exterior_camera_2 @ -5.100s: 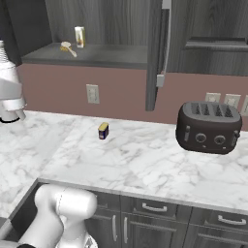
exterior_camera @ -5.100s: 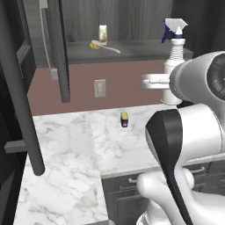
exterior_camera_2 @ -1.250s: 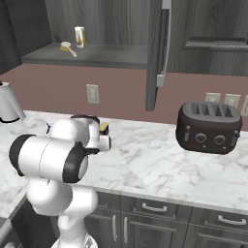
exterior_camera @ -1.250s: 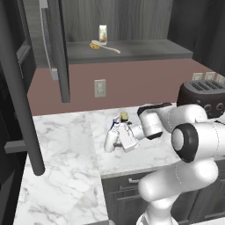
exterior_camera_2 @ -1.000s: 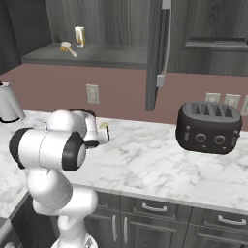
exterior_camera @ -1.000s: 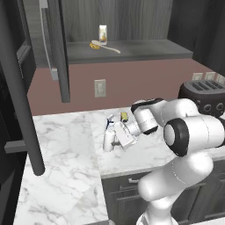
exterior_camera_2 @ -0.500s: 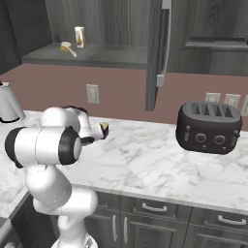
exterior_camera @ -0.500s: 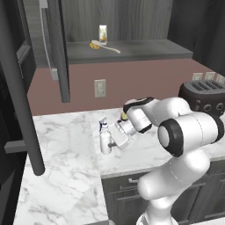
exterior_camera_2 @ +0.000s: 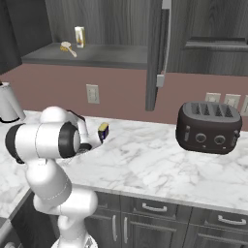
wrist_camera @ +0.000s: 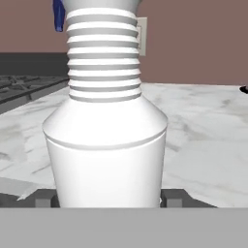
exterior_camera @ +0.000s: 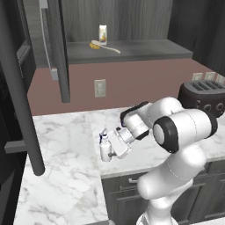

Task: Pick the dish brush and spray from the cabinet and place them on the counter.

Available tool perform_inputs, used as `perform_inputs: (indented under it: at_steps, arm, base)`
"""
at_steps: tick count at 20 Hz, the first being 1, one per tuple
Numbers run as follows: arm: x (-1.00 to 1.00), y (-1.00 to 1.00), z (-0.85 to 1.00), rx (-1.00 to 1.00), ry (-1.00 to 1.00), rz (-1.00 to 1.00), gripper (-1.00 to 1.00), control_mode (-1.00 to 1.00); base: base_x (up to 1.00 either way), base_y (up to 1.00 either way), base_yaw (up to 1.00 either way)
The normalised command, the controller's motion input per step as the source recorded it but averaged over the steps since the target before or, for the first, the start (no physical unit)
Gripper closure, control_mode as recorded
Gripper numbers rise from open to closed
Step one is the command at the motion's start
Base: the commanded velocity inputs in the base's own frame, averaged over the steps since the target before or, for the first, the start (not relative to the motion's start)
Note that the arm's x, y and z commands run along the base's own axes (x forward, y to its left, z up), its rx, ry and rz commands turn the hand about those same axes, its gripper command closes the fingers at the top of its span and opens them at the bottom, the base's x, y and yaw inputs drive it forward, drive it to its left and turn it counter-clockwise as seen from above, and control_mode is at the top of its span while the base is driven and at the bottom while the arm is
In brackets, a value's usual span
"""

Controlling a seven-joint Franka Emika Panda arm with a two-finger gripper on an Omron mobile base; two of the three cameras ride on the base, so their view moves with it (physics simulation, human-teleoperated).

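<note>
My gripper [exterior_camera: 110, 148] is shut on the spray [exterior_camera: 104, 147], a white bottle with a blue nozzle. It is held upright low over the front part of the white marble counter [exterior_camera: 66, 145]; I cannot tell whether it touches the surface. In the hand view the spray [wrist_camera: 104, 121] stands close up, with the dark fingertips [wrist_camera: 46, 197] at both sides of its base. The dish brush [exterior_camera: 105, 46] lies on the grey shelf of the open cabinet [exterior_camera: 145, 48], its yellow head to the left. It shows as the dish brush [exterior_camera_2: 68, 48] from the other side too.
A yellowish carton [exterior_camera: 103, 34] stands behind the brush on the shelf. The open cabinet door [exterior_camera: 55, 48] hangs over the counter's left part. A small yellow-and-dark block [exterior_camera_2: 102, 131] sits near the wall, a dark toaster [exterior_camera_2: 208, 127] at the right, and a white kettle [exterior_camera_2: 7, 101] at the far left.
My arm has carried the spray leftward along the counter and a little toward its front edge, with the grip unchanged. The brush and carton have stayed put.
</note>
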Motion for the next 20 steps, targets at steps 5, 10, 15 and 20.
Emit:
perform_inputs:
  at_steps: [5,10,15,20]
  arm:
    - [-0.02,0.00,-0.48,0.00,-0.13,0.02,1.00,-1.00]
    - [-0.07,0.02,-0.44,0.00,-0.09,0.02,1.00,-1.00]
    - [-0.08,0.01,-0.34,0.00,-0.02,0.01,1.00,-1.00]
    - [-0.06,0.00,-0.19,0.02,0.00,0.01,1.00,-1.00]
  base:
    - [0.00,0.00,0.00]
    - [0.00,0.00,0.00]
    - [0.00,0.00,0.00]
    - [0.00,0.00,0.00]
